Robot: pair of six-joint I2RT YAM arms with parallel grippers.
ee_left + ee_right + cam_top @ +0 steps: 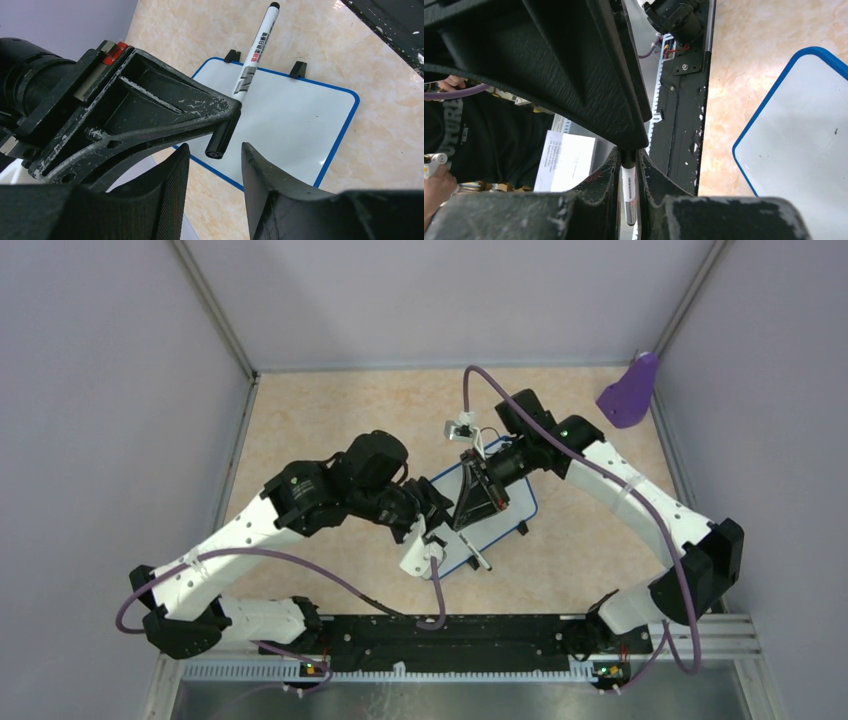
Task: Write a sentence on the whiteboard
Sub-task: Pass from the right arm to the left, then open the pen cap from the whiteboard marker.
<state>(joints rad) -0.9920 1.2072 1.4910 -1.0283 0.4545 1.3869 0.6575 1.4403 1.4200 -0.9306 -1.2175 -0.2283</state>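
Observation:
The whiteboard (512,508) lies flat on the table under both grippers, its blue-rimmed white face (295,115) bare, and no sentence shows on the part I can see. My right gripper (628,167) is shut on a white marker (255,55), held above the board. The marker's black cap (220,140) points toward my left gripper (215,167). The left jaws stand open, with the cap's end between their tips and not touching either finger. In the top view the two grippers meet over the board's left part (455,505).
A purple scoop-shaped object (630,390) stands at the back right corner. The board's two black feet (298,69) point toward the near side. The black base rail (450,640) runs along the near edge. Greyish lavender walls close the left, back and right sides.

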